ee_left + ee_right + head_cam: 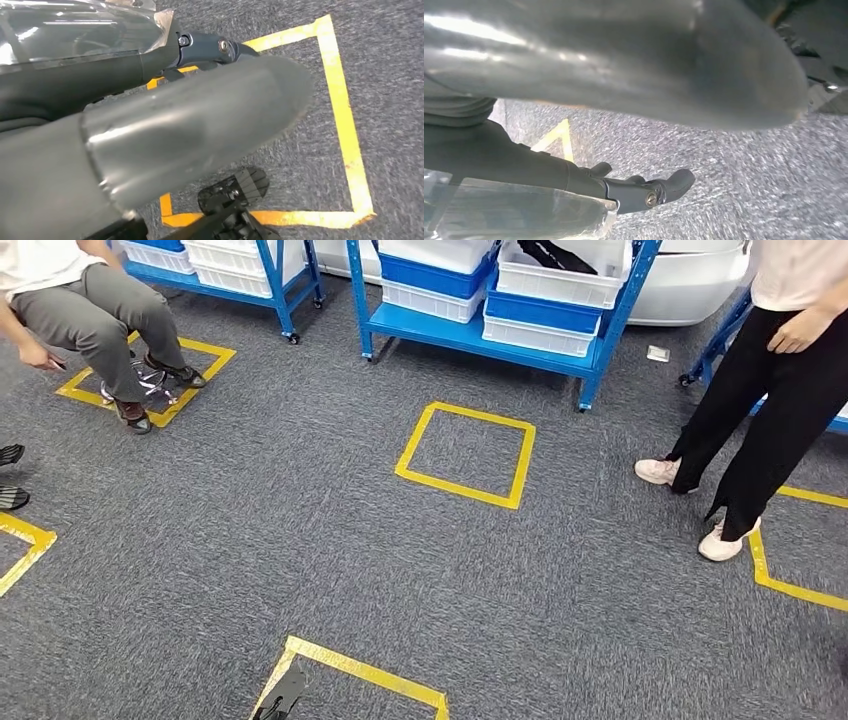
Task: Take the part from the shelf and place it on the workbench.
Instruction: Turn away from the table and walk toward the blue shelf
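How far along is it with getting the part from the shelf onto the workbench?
Nothing looks done. The blue shelf with its bins stands across the carpet. The left hand and right hand hang over the carpet; neither holds anything. Reaching the shelf, taking the part and placing it remain.

Grey speckled carpet floor (300, 530) marked with yellow tape squares (466, 454); blue metal shelf (470, 335) holding blue and white plastic bins (545, 285)
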`<state>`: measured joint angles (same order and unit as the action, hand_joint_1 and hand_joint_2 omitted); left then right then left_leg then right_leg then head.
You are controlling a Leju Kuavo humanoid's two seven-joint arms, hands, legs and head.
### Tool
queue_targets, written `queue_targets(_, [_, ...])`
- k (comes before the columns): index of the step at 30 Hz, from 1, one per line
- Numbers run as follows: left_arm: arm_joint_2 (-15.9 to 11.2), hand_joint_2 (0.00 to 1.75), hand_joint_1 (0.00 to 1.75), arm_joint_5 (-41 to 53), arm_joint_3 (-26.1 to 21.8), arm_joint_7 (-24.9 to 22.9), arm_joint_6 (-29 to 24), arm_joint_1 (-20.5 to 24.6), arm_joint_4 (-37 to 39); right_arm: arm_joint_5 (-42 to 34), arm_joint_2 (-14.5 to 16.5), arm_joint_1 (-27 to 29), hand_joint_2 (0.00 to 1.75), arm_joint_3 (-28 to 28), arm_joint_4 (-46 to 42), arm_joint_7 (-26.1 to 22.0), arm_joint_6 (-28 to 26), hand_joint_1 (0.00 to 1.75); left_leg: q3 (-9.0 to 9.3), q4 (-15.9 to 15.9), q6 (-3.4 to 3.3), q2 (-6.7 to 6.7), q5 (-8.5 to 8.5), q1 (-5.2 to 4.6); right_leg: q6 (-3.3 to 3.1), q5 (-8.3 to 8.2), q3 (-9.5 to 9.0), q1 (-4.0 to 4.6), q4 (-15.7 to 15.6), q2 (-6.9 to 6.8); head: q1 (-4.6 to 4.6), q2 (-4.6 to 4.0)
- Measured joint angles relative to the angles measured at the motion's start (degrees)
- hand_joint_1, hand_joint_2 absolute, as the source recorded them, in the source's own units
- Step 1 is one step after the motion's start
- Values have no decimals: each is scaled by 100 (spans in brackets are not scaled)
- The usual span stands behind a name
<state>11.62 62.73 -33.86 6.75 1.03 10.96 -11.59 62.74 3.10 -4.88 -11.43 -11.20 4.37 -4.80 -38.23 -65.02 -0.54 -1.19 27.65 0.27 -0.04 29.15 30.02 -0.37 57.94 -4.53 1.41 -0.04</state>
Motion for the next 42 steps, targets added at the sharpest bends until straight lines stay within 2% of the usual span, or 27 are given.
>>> queue_targets(1, [1, 0, 0, -1, -1, -5, 11, 4, -2, 8, 6, -21, 0, -14, -2, 21, -37, 0, 246, 445, -71, -45, -175, -10, 56, 43, -29, 20, 4, -39, -5, 0])
queue_targets(2, [4, 0, 0, -2, -1, -9, 20, 11, -3, 14, 8, -36, 0, -27, -3, 42, -72, 0, 411, 732, -141, -70, -255, -18, 105, 109, -32, 35, 60, -1, -10, 0])
queue_targets(3, [7, 0, 0, -3, -2, -11, 32, 19, -4, 25, 8, -43, 0, -35, -5, 53, -65, 0, 441, 781, -188, -27, -276, -8, 122, 204, 29, 25, 234, 102, -16, 0])
queue_targets(4, [16, 0, 0, -2, -1, -5, 39, 28, -4, 35, 5, -32, 0, -38, -6, 55, -46, 0, 463, 808, -210, 1, -292, 9, 113, 336, 182, 5, 534, 237, -29, 0])
queue_targets(6, [28, 0, 0, 7, 0, 24, 62, 46, -4, 57, 2, 0, 0, -51, -5, 55, 2, 0, 467, 813, -231, 83, -290, 13, 113, 585, 596, -27, 1278, 389, -47, 0])
queue_targets(7, [32, 0, 0, 11, 1, 45, 73, 47, -4, 69, -3, 16, 0, -59, -5, 55, 20, 0, 468, 811, -230, 127, -285, 14, 146, 606, 740, -40, 1481, 406, -50, 0])
queue_targets(8, [33, 0, 0, 15, 1, 65, 80, 48, -4, 77, -8, 29, 0, -68, -5, 55, 32, 0, 471, 807, -225, 171, -279, 17, 199, 538, 790, -54, 1483, 412, -52, 0])
queue_targets(9, [33, 0, 0, 16, 1, 81, 79, 48, -4, 83, -15, 37, 0, -75, -5, 55, 39, 0, 479, 802, -212, 207, -271, 22, 264, 390, 728, -71, 1263, 413, -51, 0])
queue_targets(10, [34, 0, 0, 9, 0, 94, 77, 48, -4, 88, -22, 37, 0, -81, -5, 55, 44, 0, 488, 792, -192, 235, -258, 27, 326, 194, 579, -94, 877, 414, -51, 0])
queue_targets(11, [34, 0, 0, -4, -1, 102, 70, 48, -4, 92, -25, 33, 0, -89, -5, 55, 48, 0, 496, 776, -164, 257, -239, 22, 360, 27, 437, -110, 516, 424, -54, 0])
queue_targets(13, [34, 0, 0, -28, -3, 109, 40, 49, -5, 107, -23, 26, 0, -107, -5, 55, 58, 0, 499, 740, -95, 279, -197, 2, 332, -167, 249, -118, 62, 443, -59, 0])
queue_targets(14, [32, 0, 0, -33, -4, 110, 20, 49, -7, 117, -19, 22, 0, -114, -5, 55, 64, 0, 495, 729, -103, 280, -186, -9, 290, -185, 237, -115, 26, 450, -55, 0])
queue_targets(16, [27, 0, 0, -33, -4, 109, -13, 49, -8, 137, -21, 23, 0, -120, -5, 56, 70, 0, 492, 726, -168, 275, -185, -8, 248, -206, 221, -114, 5, 451, -43, 0])
queue_targets(17, [25, 0, 0, -33, -4, 110, -22, 49, -8, 143, -23, 26, 0, -121, -5, 57, 73, 0, 495, 728, -209, 271, -188, -1, 244, -208, 218, -109, 5, 454, -40, 0])
queue_targets(22, [14, 0, 0, -35, -4, 139, -33, 50, -8, 156, -21, 29, 0, -126, -5, 48, 83, 0, 509, 737, -230, 266, -173, 20, 240, -205, 208, -104, 3, 460, -39, 0])
queue_targets(27, [-2, 0, 0, -37, -4, 143, -33, 50, -8, 160, -14, 29, 0, -127, -5, 42, 83, 0, 497, 733, -266, 262, -134, 1, 243, -203, 204, -111, -15, 460, -39, 0])
queue_targets(30, [-2, 0, 0, -40, -4, 145, -33, 49, -8, 161, -10, 36, 0, -127, -5, 42, 83, 0, 550, 843, -283, 262, -167, -5, 300, -283, 174, -82, 37, 456, -41, 0])
queue_targets(31, [0, 0, 0, -41, -4, 146, -34, 49, -8, 161, -12, 36, 0, -128, -5, 42, 83, 0, 595, 896, -279, 261, -194, 7, 318, -264, 181, -70, 106, 455, -45, 0])
queue_targets(32, [2, 0, 0, -42, -4, 148, -35, 51, -9, 161, -16, 35, 0, -128, -6, 42, 83, 0, 636, 927, -272, 257, -216, 20, 320, -192, 211, -66, 184, 454, -47, 0])
queue_targets(33, [4, 0, 0, -42, -4, 150, -37, 52, -9, 161, -18, 28, 0, -129, -6, 42, 83, 0, 669, 948, -264, 253, -239, 32, 293, -34, 314, -70, 412, 453, -54, 0])
queue_targets(35, [5, 0, 0, -42, -4, 151, -37, 53, -10, 161, -22, 21, 0, -130, -5, 41, 83, 0, 657, 946, -258, 243, -252, 30, 257, 322, 620, -80, 1092, 453, -66, 0])
queue_targets(36, [8, 0, 0, -42, -4, 151, -37, 51, -10, 161, -26, 28, 0, -132, -5, 41, 83, 0, 649, 943, -254, 240, -254, 30, 267, 458, 764, -87, 1401, 453, -71, 0])
queue_targets(37, [10, 0, 0, -42, -4, 151, -36, 50, -10, 161, -32, 39, 0, -134, -5, 41, 83, 0, 644, 939, -248, 242, -255, 32, 314, 480, 802, -95, 1485, 453, -73, 0])
queue_targets(38, [13, 0, 0, -42, -4, 151, -35, 49, -10, 161, -40, 48, 0, -139, -5, 41, 83, 0, 646, 933, -236, 248, -253, 37, 375, 407, 733, -106, 1344, 453, -76, 0])
queue_targets(40, [16, 0, 0, -42, -4, 151, -35, 49, -10, 161, -56, 56, 0, -153, -5, 42, 83, 0, 653, 906, -190, 259, -236, 54, 483, 85, 374, -143, 577, 456, -78, 0])
queue_targets(41, [15, 0, 0, -42, -4, 152, -35, 49, -10, 161, -58, 56, 0, -160, -5, 42, 83, 0, 653, 885, -153, 263, -224, 56, 475, -12, 242, -134, 236, 457, -81, 0])
queue_targets(42, [16, 0, 0, -42, -4, 153, -35, 50, -10, 161, -59, 51, 0, -164, -5, 41, 83, 0, 643, 865, -111, 264, -209, 52, 428, -83, 163, -120, 22, 457, -82, 0])
